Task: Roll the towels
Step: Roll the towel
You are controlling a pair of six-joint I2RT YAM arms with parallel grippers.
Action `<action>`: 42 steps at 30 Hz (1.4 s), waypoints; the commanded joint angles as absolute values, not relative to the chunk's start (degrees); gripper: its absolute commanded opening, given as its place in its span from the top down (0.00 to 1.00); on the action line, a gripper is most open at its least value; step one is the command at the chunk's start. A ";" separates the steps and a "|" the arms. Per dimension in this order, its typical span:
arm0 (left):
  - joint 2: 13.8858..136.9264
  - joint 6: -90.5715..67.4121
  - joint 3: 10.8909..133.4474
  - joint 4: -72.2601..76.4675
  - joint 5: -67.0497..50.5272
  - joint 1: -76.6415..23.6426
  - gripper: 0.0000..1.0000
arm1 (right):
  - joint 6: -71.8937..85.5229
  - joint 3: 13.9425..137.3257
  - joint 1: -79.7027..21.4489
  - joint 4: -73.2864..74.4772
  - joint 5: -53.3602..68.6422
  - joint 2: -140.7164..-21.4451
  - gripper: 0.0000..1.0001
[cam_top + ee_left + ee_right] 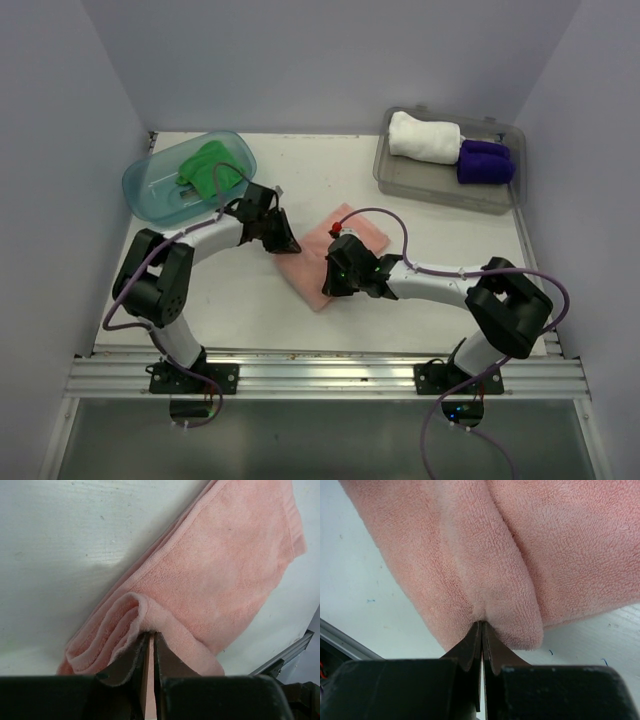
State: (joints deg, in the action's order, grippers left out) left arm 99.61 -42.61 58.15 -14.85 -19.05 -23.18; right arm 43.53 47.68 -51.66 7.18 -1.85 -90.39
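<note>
White table [300,170] is carrying everything. Grey tray [440,195] is sitting upper right, teal tub [150,190] upper left. Pink towel [308,272] is lying mid-frame, flat with one end curling into a loose fold. White towel [425,137] and purple towel [485,160] are sitting rolled, side by side in the tray; green towel [210,165] is lying bunched in the tub. Left gripper [150,636] is pinching the pink towel's folded left end, cloth showing between the fingers. Right gripper [481,626] is pressing its fingers together at the towel's lower edge, probably nipping a pucker of cloth.
</note>
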 commanded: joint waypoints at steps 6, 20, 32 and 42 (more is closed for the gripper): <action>91.93 -39.90 65.74 -22.31 -15.21 -20.92 0.86 | 44.21 47.02 -51.85 12.13 -2.72 -91.67 1.00; 98.60 -41.40 62.75 -21.01 -19.07 -21.01 0.89 | 44.03 48.43 -51.77 12.92 -1.14 -89.91 1.00; 100.73 -38.32 68.89 -25.74 -12.84 -21.36 0.92 | 43.51 50.27 -51.77 15.90 -1.03 -82.89 0.91; 93.08 -36.30 70.14 -30.93 -10.46 -21.97 0.83 | 37.79 58.00 -50.45 21.44 -8.34 -85.42 0.80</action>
State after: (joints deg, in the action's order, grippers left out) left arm 95.09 -38.52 68.53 -28.23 -11.92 -21.52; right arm 40.36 55.27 -51.00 19.00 -5.06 -84.12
